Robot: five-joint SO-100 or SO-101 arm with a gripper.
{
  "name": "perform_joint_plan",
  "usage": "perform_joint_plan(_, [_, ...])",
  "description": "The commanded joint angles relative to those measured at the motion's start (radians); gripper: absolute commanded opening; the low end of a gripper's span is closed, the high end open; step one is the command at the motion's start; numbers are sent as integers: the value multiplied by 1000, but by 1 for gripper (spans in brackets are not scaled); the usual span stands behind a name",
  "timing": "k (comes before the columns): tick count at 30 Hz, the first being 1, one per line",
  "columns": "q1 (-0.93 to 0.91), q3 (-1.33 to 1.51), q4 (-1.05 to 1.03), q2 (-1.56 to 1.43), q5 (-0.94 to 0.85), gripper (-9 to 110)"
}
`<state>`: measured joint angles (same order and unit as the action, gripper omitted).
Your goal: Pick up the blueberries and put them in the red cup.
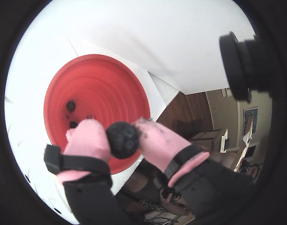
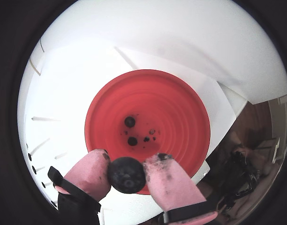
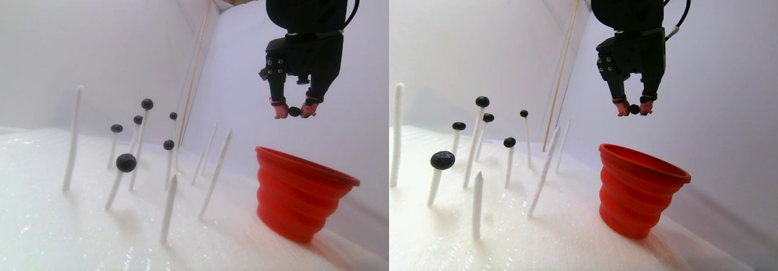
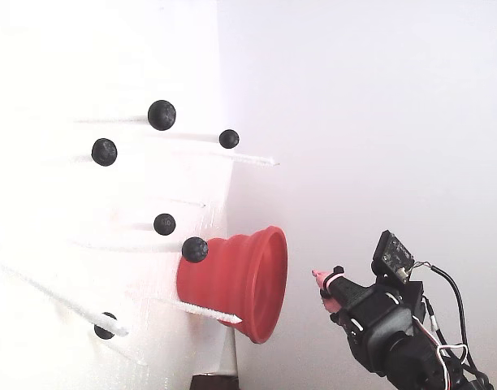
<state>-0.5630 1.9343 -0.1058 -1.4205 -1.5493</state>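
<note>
My gripper point(image 1: 122, 138) is shut on one blueberry point(image 2: 126, 174), pinched between its pink fingertips point(image 1: 89, 138). In the stereo pair view it hangs above the red cup point(image 3: 292, 192), a little left of the mouth's centre. Both wrist views look down into the cup point(image 1: 101, 79); two blueberries point(image 2: 130, 122) and dark smears lie on its bottom. Several more blueberries point(image 3: 126, 162) sit on the tips of thin white sticks left of the cup. In the fixed view, which lies on its side, the gripper point(image 4: 323, 284) is off the cup's point(image 4: 232, 276) open mouth.
Bare white sticks point(image 3: 73, 138) stand up from the white foam floor among the ones with berries. White walls point(image 3: 91, 40) close the scene behind and at the right. A thin wooden rod point(image 3: 197, 64) leans in the back corner.
</note>
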Motion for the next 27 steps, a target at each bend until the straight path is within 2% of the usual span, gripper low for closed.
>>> perform_joint_plan(1, [-67,-6,-2,-26,5,19])
perform_joint_plan(27, [52,21,-63,-118,38,15])
